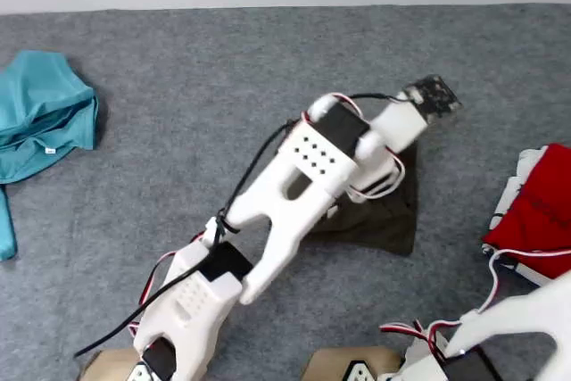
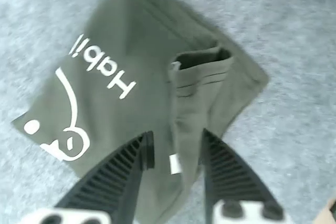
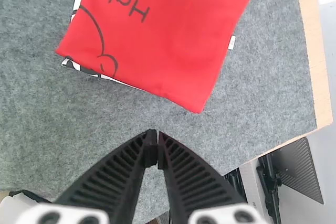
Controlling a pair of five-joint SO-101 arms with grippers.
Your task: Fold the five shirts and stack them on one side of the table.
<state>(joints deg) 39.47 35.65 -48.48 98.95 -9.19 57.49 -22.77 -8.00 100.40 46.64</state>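
A dark olive shirt [image 2: 121, 66] with white print lies folded flat on the grey table mat; in the high view the olive shirt [image 1: 379, 216] sits right of centre, partly under my left arm [image 1: 303, 167]. My left gripper [image 2: 176, 148] is open just above it, one finger on each side of a folded sleeve strip [image 2: 197, 87]. A folded red shirt [image 3: 157, 30] lies on top of a white printed one [image 3: 79, 66] at the table's right side. My right gripper [image 3: 157, 141] is shut and holds nothing, hovering short of the red shirt's near corner.
A crumpled teal shirt [image 1: 40, 118] lies at the far left of the table. The red stack [image 1: 535, 211] sits at the right edge, with my right arm [image 1: 508, 318] below it. The mat's edge and a wooden border [image 3: 310, 51] run close beside the red shirt.
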